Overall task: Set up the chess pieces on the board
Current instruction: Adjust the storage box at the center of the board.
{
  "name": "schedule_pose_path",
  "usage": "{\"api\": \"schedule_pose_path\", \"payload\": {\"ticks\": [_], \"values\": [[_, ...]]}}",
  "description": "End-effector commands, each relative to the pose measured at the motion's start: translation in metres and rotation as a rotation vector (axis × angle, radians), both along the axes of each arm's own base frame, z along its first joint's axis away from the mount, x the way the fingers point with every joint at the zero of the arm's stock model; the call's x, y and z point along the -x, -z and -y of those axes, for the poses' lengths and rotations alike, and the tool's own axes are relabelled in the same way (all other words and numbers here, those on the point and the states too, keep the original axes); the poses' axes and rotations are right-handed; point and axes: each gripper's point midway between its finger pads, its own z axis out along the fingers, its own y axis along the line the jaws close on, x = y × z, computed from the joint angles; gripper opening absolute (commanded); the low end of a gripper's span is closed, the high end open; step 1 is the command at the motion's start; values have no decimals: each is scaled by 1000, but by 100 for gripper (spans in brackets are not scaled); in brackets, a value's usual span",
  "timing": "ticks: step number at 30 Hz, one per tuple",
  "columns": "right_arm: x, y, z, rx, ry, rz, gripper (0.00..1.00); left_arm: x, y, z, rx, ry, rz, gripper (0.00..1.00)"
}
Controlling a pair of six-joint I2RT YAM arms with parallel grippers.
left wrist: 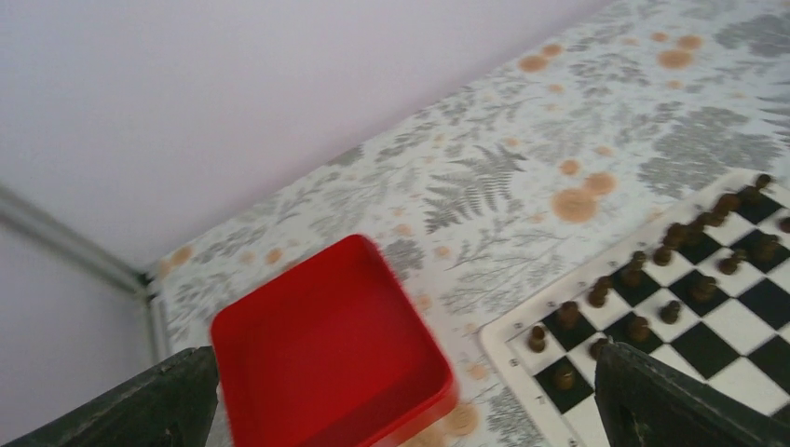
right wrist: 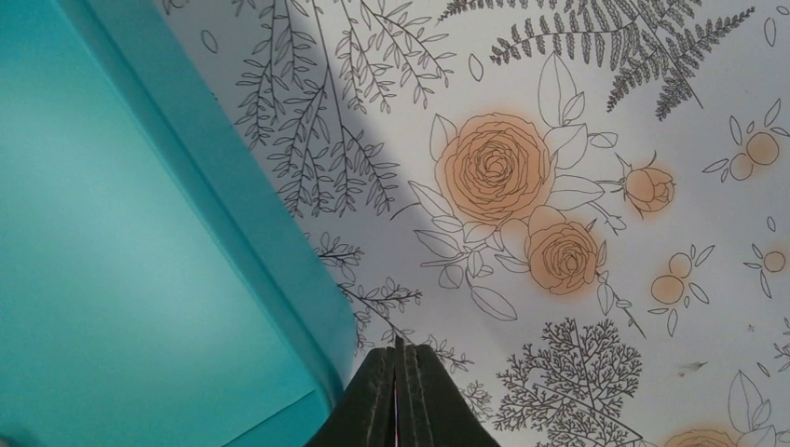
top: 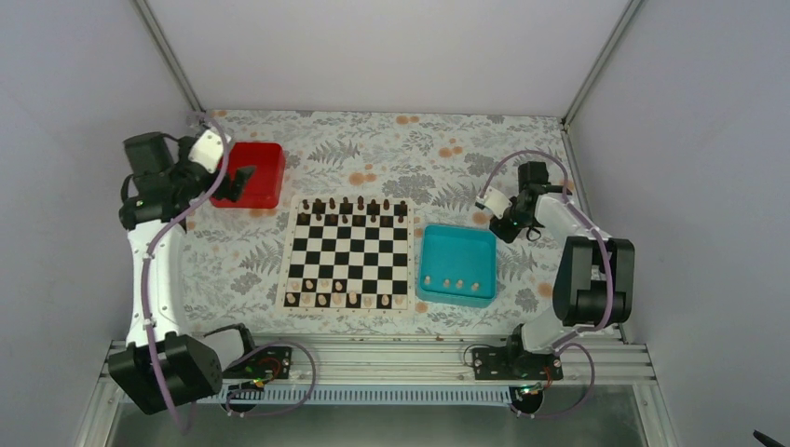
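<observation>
Left gripper (top: 244, 179) hangs with its jaws spread wide over the square red plastic tray (top: 267, 163), holding nothing. The right gripper (right wrist: 401, 358) has its fingers pressed together, low over the floral tablecloth (right wrist: 578, 140), just outside a corner of the square teal plastic tray (top: 456, 250). Dark brown chess pieces (top: 347, 207) stand along the far rows of the black-and-white chessboard (top: 349, 256). Pale chess pieces (top: 345, 300) line its near row, and four more pale pieces (top: 455, 283) lie in the teal tray.

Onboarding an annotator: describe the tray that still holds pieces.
Start at the chessboard mid-table; the teal tray sits just off its right edge. Four light pieces stand in a row along its near wall, while the red tray past the board's far-left corner looks empty.
</observation>
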Motion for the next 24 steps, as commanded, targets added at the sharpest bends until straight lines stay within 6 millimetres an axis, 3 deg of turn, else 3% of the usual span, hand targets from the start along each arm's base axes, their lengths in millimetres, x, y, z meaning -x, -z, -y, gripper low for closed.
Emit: {"api": "schedule_pose_path", "payload": {"ticks": [1,5,9,13,17,24], "values": [[-1,-24,-8,-26,-25,38,4,-8,-4,28,-55,55,-16,100],[11,-43,-13,-25,-38,61,4,-18,-3,62,-103,103,-20,100],[36,-49,-19,-2,-41,23,4,-30,-1,105,-136,175,-27,100],[60,-41,-21,15,-22,-48,4,-44,9,151,-194,248,-48,100],[71,-34,-24,0,1,-72,4,-53,22,195,-243,329,-68,100],[66,-10,-18,39,78,-103,4,-53,30,253,-294,453,-64,100]]}}
